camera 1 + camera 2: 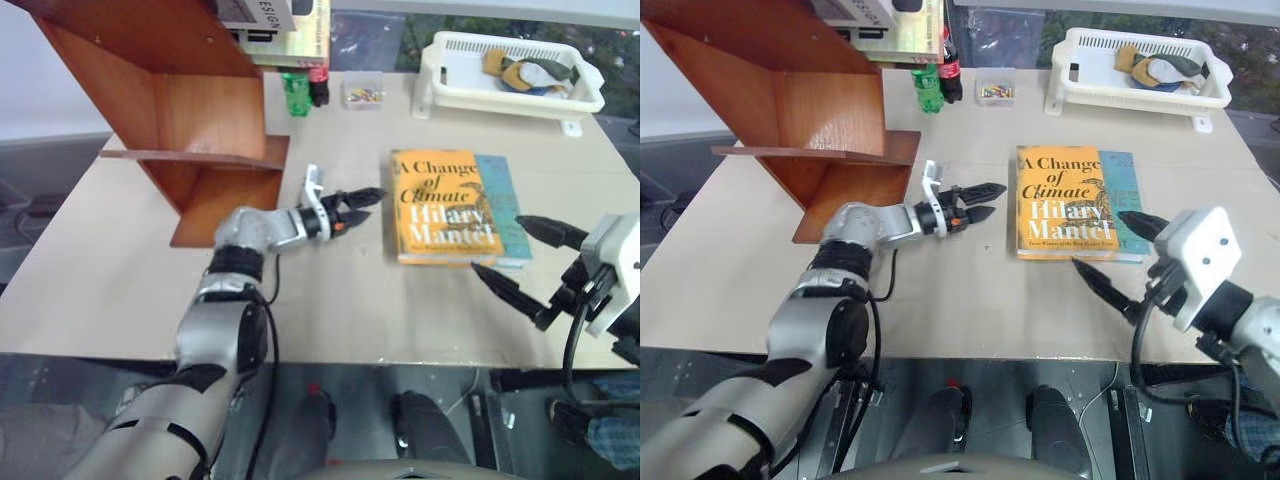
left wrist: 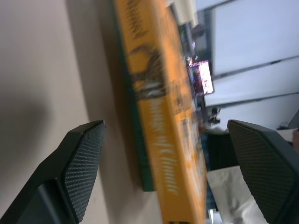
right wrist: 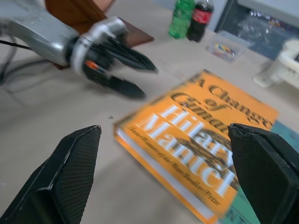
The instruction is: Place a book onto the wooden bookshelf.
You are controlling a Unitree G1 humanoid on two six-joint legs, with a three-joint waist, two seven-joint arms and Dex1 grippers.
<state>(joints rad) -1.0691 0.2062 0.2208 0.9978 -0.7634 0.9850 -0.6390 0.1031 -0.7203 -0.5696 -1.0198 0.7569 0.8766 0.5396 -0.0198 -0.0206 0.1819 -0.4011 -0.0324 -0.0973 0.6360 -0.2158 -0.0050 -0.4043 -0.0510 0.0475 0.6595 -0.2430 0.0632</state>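
On tabletop (image 1: 330,310) I see book (image 1: 440,205) flat; left pincer (image 1: 362,205) apart beside it, right pincer (image 1: 520,255) apart near its corner, neither holding.

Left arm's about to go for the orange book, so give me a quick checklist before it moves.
1. Left claw open: ok.
2. Right claw open, holding nothing: ok.
3. The book lies flat on the table, resting on a teal book: ok.
4. Left claw at the book's edge: not ok, a gap remains.
5. The wooden bookshelf board free for the book: ok.
6. Right claw clear of the book: ok, fingertips well above it.
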